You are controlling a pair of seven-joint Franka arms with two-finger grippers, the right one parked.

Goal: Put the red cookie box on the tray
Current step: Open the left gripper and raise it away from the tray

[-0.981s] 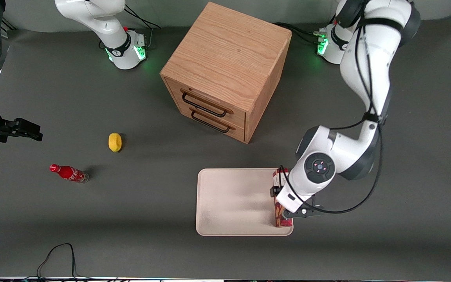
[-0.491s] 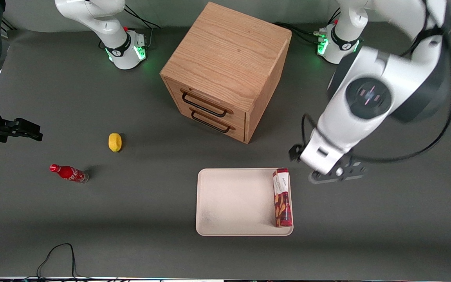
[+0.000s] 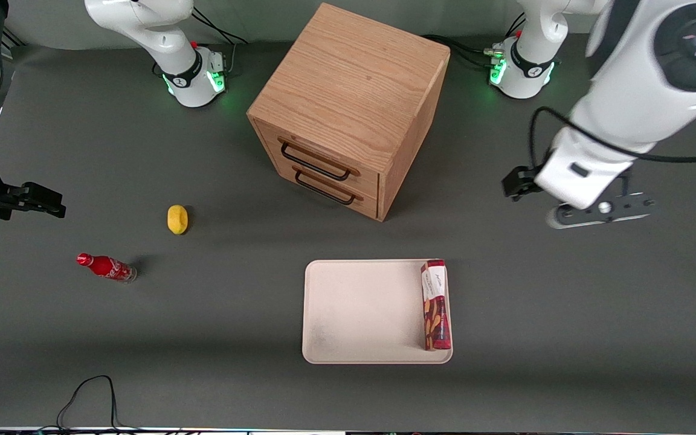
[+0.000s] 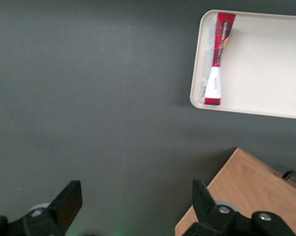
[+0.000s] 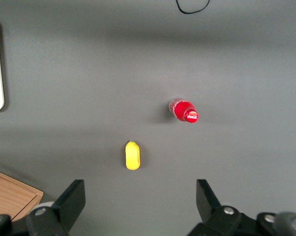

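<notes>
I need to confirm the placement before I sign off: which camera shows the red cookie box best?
The front view: the red cookie box lies flat in the tray, along the rim at the working arm's end. The left wrist view shows it smaller; the right wrist view shows no box. The gripper is open, up over bare table.

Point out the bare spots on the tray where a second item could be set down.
The tray is bare from its edge toward the parked arm up to the red cookie box, which lies along the working arm's edge. The open tool hangs off the tray, over the table.
</notes>
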